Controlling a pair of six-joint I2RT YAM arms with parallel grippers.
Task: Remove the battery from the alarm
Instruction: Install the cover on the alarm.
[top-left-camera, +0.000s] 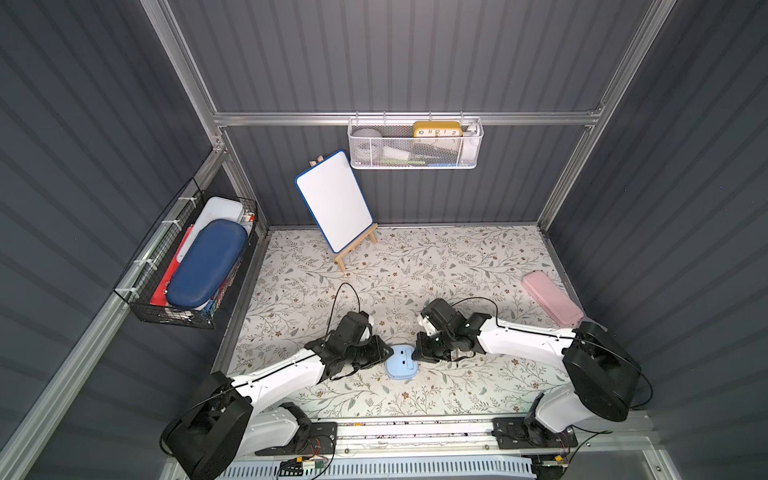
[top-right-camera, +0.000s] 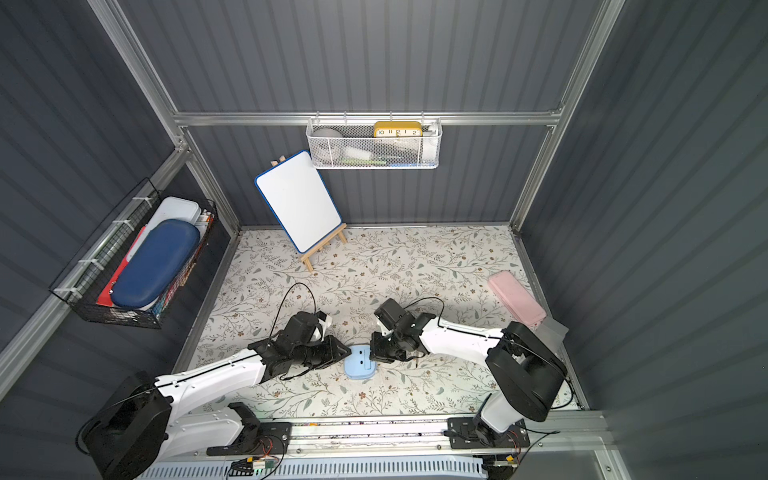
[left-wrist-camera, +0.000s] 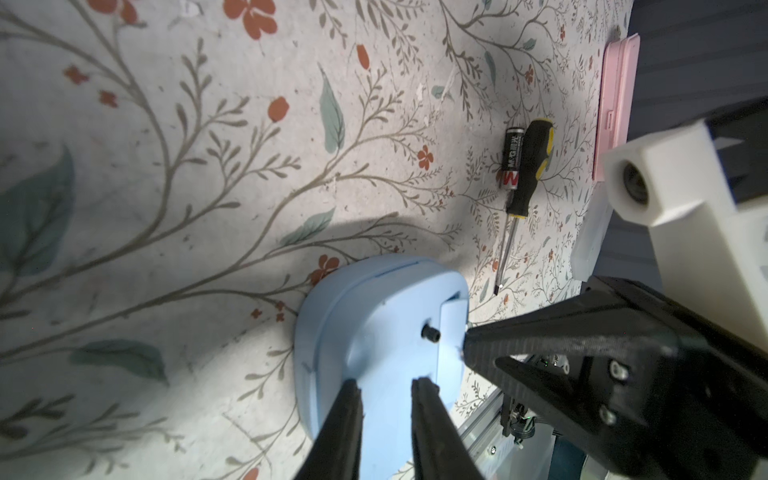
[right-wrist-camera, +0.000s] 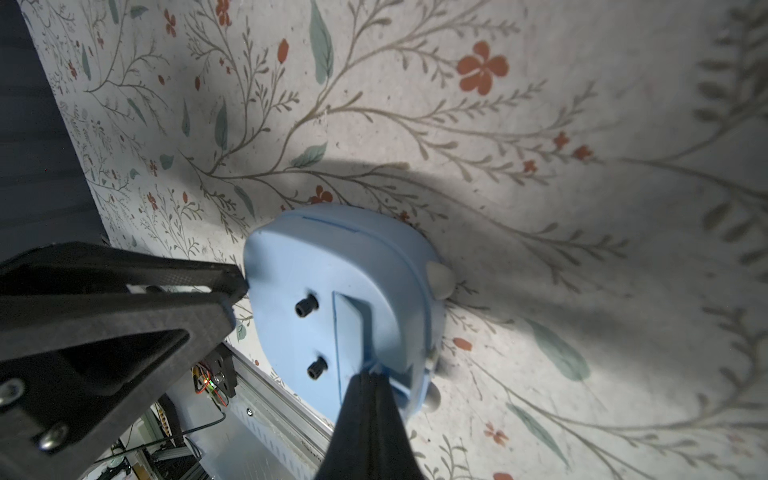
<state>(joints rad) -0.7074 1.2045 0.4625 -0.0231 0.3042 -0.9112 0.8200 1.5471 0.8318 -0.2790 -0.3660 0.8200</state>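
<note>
Pale-blue alarm (top-left-camera: 401, 362) lies face down on the floral table (top-left-camera: 415, 270), flanked closely by the left gripper (top-left-camera: 390, 353) and right gripper (top-left-camera: 414, 356) in both top views. Left wrist view: the left claw's fingers stand narrowly parted over the alarm's back. The battery (left-wrist-camera: 512, 160) lies on the table just beside the screwdriver (left-wrist-camera: 520, 199), well apart from the alarm. Right wrist view: the right claw is closed, its tip on the battery cover (right-wrist-camera: 349, 332) edge.

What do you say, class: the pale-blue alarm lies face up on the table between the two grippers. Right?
No. The alarm lies face down: the right wrist view shows its back, with two black knobs, uppermost. It does lie on the table between the left gripper and the right gripper.
</note>
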